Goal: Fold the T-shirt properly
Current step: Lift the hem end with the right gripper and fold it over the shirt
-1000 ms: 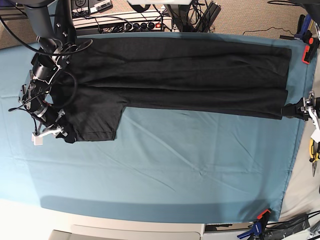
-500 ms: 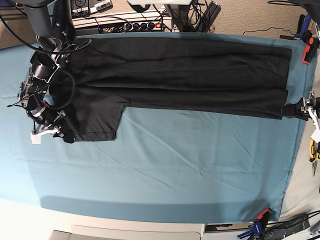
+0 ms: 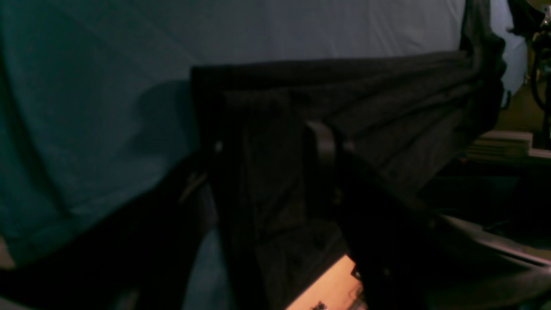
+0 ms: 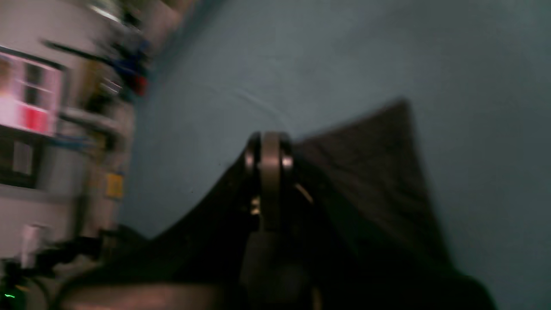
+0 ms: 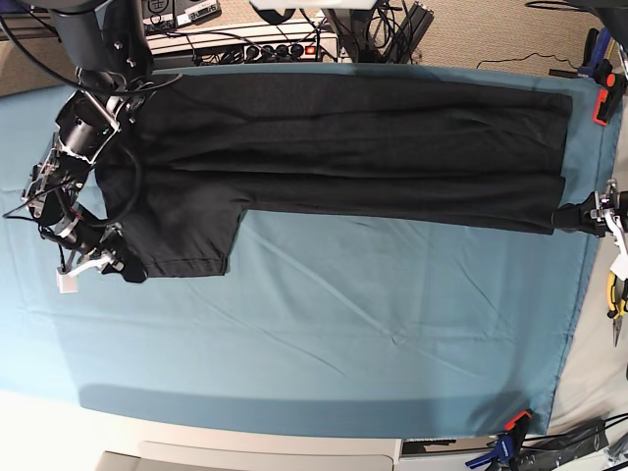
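Fabric of the T-shirt (image 5: 353, 147) stretches between my grippers: right gripper (image 4: 269, 148) pinched tight on the sleeve edge, left gripper (image 3: 275, 148) jaws apart around the hem, shirt between them.

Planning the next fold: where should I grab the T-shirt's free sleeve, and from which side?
Grip the T-shirt at the sleeve's outer hem corner, coming from the near edge of the teal cover. The sleeve lies flat, jutting out from the folded body, so that corner is probably easiest.
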Robot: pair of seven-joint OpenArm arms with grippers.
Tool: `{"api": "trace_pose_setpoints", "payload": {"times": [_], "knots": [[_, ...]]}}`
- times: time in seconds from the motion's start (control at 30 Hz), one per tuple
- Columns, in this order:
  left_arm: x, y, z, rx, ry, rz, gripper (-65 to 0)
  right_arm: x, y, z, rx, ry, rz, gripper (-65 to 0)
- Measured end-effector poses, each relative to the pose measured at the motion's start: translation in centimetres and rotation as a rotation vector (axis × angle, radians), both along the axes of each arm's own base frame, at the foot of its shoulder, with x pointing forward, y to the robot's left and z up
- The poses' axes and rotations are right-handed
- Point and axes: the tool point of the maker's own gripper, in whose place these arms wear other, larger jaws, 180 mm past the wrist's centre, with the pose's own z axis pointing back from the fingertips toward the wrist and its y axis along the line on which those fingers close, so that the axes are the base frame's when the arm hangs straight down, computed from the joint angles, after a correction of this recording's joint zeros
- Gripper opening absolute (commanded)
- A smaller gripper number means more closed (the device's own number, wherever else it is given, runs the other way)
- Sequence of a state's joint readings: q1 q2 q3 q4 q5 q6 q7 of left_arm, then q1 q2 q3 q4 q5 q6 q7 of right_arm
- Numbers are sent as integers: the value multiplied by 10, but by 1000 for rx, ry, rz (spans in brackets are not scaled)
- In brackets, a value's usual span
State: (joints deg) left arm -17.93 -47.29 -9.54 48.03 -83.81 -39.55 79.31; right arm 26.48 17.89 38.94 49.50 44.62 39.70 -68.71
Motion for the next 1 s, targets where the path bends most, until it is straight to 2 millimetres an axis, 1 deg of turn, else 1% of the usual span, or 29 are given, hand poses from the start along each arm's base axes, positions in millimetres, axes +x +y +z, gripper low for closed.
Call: {"api": "trace_pose_setpoints", "payload": {"times": [0.13, 0.17, 0.23, 0.27, 0.3, 0.37, 0.43, 0.5, 0.53, 0.63, 0.7, 0.87, 1.0], "knots": [[0, 0, 0, -1, 0, 0, -394, -4, -14, -10, -95, 46, -14, -650], [0, 0, 0, -1, -1, 0, -394, -5, -19, -10, -115, 51, -21, -626], [0, 0, 0, 0, 0, 0, -394, -7, -36, -10, -176, 61, -45, -475], [0, 0, 0, 0, 0, 0, -394, -7, -47, -9, -199, 62, -76, -420], [0, 0, 0, 0, 0, 0, -394, -6, -58, -6, -224, 55, -106, -397], [0, 0, 0, 0, -1, 0, -394, -7, -78, -2, -267, 65, -166, -395], [0, 0, 0, 0, 0, 0, -394, -9, -87, 0, -288, 71, -180, -395], [1, -2, -1, -4, -1, 0, -394, -11, -85, -3, -285, 77, -178, -395], [1, -3, -1, -7, -3, 0, -394, -11, -81, -7, -271, 80, -175, -395], [1, -5, -2, -12, -4, -1, -394, -14, -65, -26, -212, 109, -161, -395], [2, -6, -2, -14, -4, -1, -394, -11, -57, -31, -167, 83, -176, -395], [1, -5, -2, -12, -3, -1, -394, -9, -45, -36, -140, 78, -171, -395], [1, -5, -2, -11, -2, -1, -394, -6, -28, -40, -150, 78, -109, -395]]}}
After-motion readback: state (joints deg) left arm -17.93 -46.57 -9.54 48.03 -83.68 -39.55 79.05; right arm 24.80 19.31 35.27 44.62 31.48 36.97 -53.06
